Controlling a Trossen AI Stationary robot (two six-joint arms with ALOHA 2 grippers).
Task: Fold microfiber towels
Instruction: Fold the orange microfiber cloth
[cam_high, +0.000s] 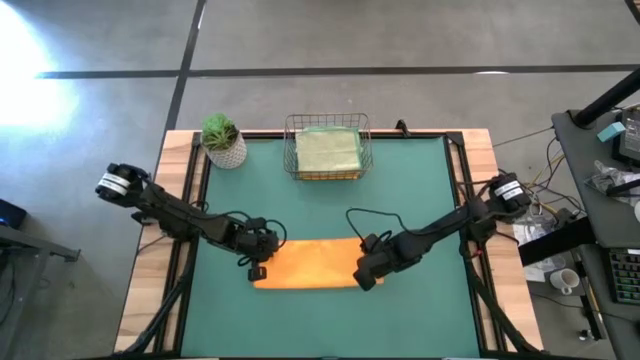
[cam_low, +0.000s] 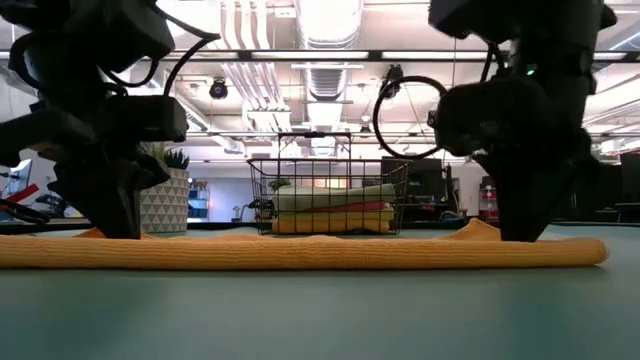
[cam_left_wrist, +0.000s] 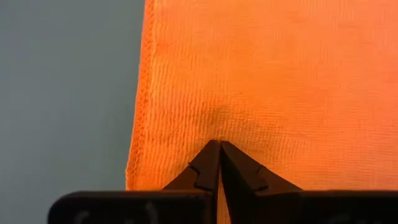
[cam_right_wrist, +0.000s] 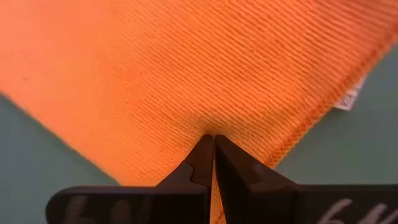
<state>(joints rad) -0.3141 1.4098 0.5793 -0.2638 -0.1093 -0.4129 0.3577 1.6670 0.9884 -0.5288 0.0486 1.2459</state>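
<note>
One orange microfiber towel (cam_high: 308, 264) lies on the green table mat (cam_high: 420, 190), toward the near edge and roughly centred between the two arms. It forms a long flat strip, wider than it is deep, apparently folded. The low view shows it as a low rounded band running most of the way across the picture, with small peaks raised where each gripper meets it. Weave: fine ribbed knit; a stitched hem runs along one edge in the left wrist view, and a small white label (cam_right_wrist: 346, 99) shows at a corner in the right wrist view.

Left gripper (cam_high: 256, 268): at the towel's left end, fingers (cam_left_wrist: 205, 165) clamped together, pinching the fabric.
Right gripper (cam_high: 366, 277): at the towel's right end, fingers (cam_right_wrist: 200, 158) likewise closed tight on the fabric.

Further towels: a folded stack in the wire mesh basket (cam_high: 296, 150) at the far edge, pale sage green (cam_high: 328, 150) on top; the low view shows pink and yellow layers beneath.

Potted plant (cam_high: 223, 139): just left of the basket.
</note>
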